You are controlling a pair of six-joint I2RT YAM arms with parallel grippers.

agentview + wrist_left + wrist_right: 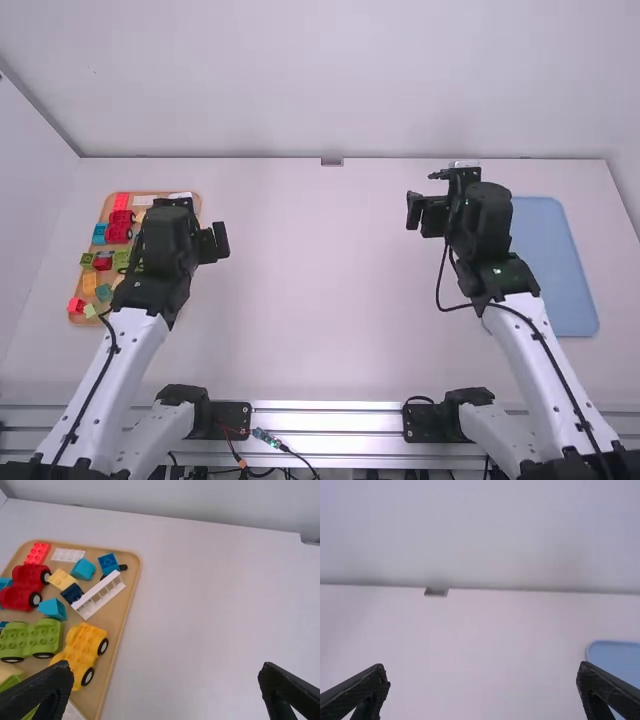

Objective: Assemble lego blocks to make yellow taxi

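A: Where's the yellow car?
B: On the tray [131,561], at the left side of the table [320,300]. The yellow car [86,647] sits aslant near the tray's edge, with the green car [31,638] just beside it.
A: And the yellow brick?
B: Same tray. The yellow brick [61,579] lies between the red car [24,586] and the navy brick [72,593]. The car and brick are apart from each other, not assembled.
A: What's around them?
B: A white rail [98,595] lies slantwise beside the navy brick. Near its upright bars is a blue brick [108,563], with a teal brick [83,569] close by. A second teal piece [52,608] lies between the red and green cars. Farther up the tray, away from the arms, a red brick [37,553] is beside a white plate [68,555].
A: How's the left gripper [215,243]?
B: It's above the table, near the tray; its jaws are wide apart.
A: And the right gripper [422,215]?
B: Above the table too, between the middle and the blue mat [555,270], which lies flat on the right side. Its jaws are also wide apart, one at each side of its wrist view.
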